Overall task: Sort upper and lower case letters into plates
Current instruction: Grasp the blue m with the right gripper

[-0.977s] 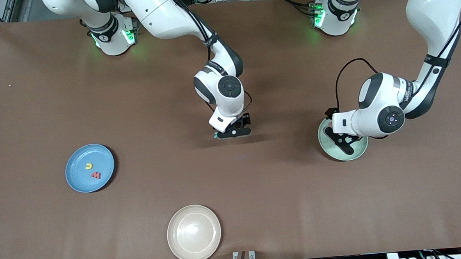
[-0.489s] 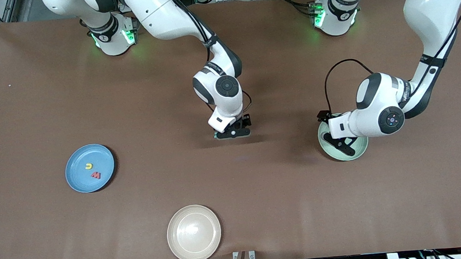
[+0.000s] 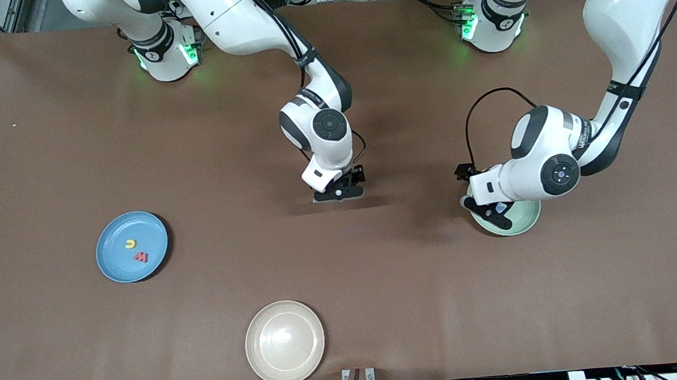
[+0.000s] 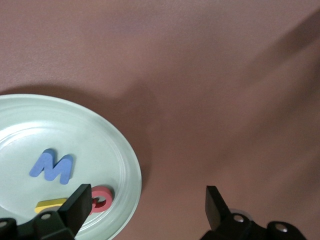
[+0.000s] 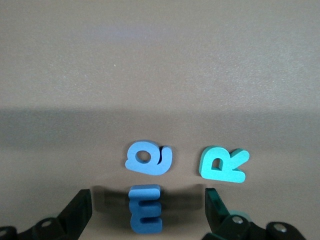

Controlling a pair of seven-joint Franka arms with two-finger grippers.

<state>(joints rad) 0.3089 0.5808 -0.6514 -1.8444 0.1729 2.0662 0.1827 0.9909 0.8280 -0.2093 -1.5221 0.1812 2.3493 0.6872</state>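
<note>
Toward the right arm's end of the table [image 3: 54, 333] we find the round light blue plate [image 3: 115, 256], holding a yellow letter [image 3: 130, 244] and a red letter [image 3: 140, 257]. The glossy cream plate [image 3: 284, 341] lies nearest the front camera. At mid-table the right gripper [image 3: 339, 193] stands with jaws spread over flat foam letters: blue m [image 5: 145, 208], blue a [image 5: 148, 157], teal R [image 5: 223, 164]. The left gripper [image 3: 486, 208], fingers apart and empty, hangs over the rim of the mint green plate [image 3: 522, 222], which holds a blue M [image 4: 52, 166].

In the front view we see the left arm covering the upper part of the mint green plate [image 3: 519, 224], and the right arm hides the loose letters at centre frame. In the left wrist view, a yellow letter [image 4: 50, 204] sits half hidden at the lower left, unreadable to us.
</note>
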